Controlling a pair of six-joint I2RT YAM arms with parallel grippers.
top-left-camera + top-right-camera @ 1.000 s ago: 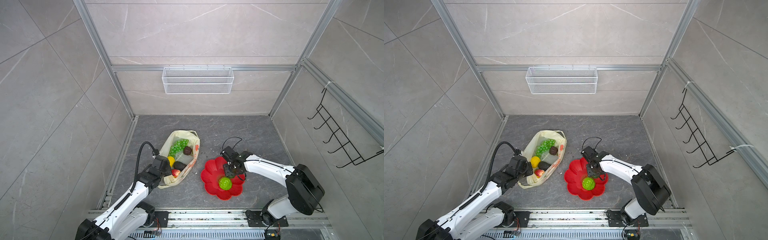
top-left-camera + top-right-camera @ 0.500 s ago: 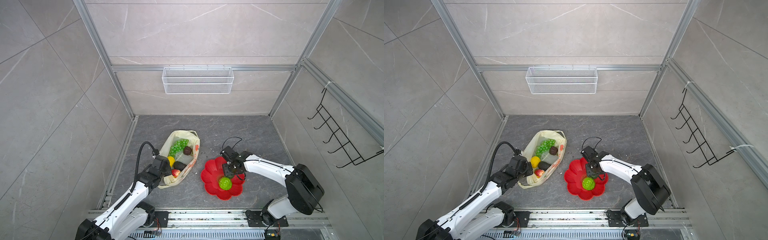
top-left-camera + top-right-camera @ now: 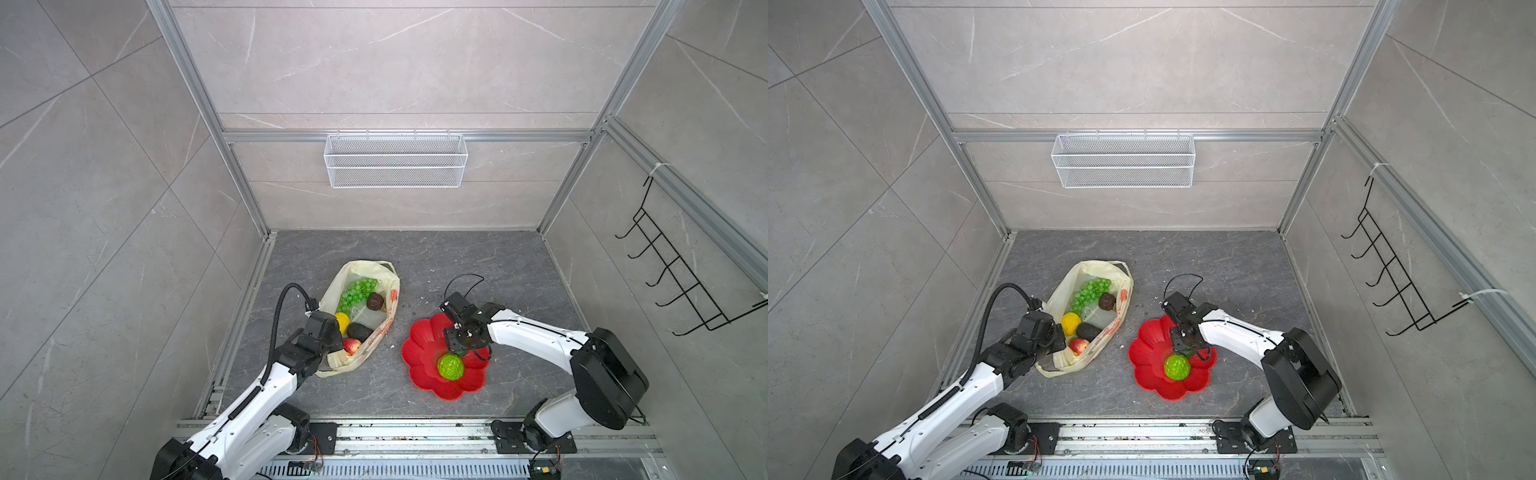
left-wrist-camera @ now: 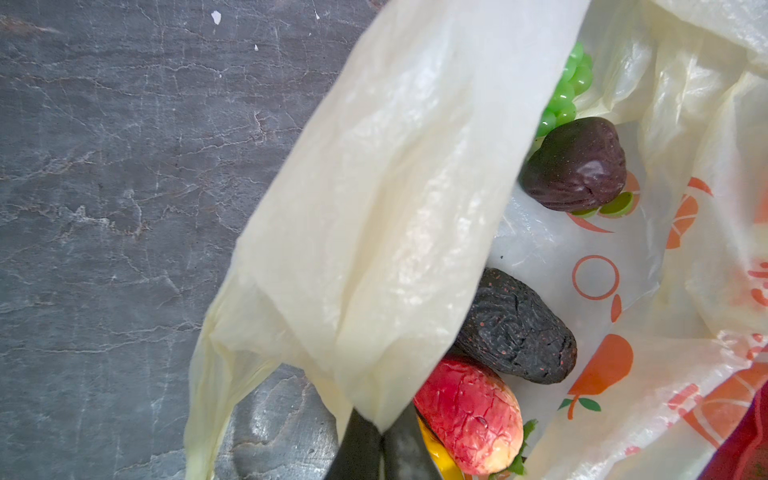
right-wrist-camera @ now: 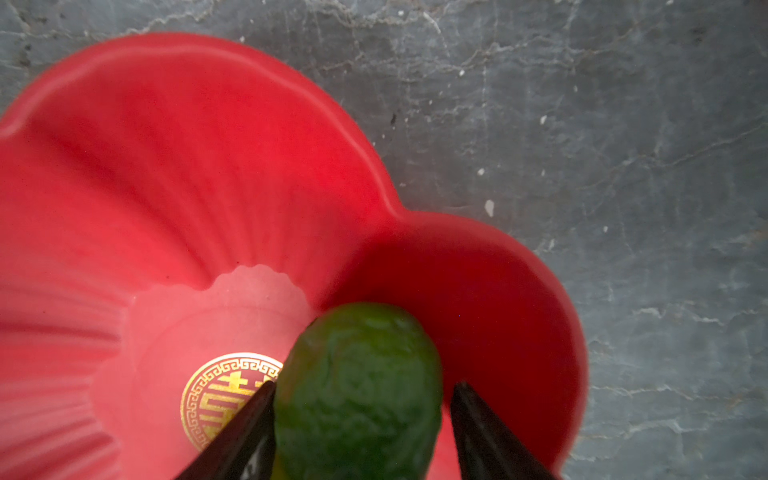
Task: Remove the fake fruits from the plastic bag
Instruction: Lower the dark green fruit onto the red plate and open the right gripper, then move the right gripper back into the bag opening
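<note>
The plastic bag lies open on the grey floor. Inside are green grapes, two dark avocados, a yellow lemon and a red strawberry. My left gripper is shut on the bag's near rim, beside the strawberry. The bumpy green ball rests in the red flower-shaped plate. My right gripper stands open astride a dark green fruit beside it, with a gap at one finger.
A white wire basket hangs on the back wall. A black hook rack is on the right wall. Metal rails run along the floor's left and front edges. Bare floor lies behind the bag and the plate.
The right jaws have spread wider around the dark green fruit, which stays in the plate. The left gripper and the bag have not moved.
</note>
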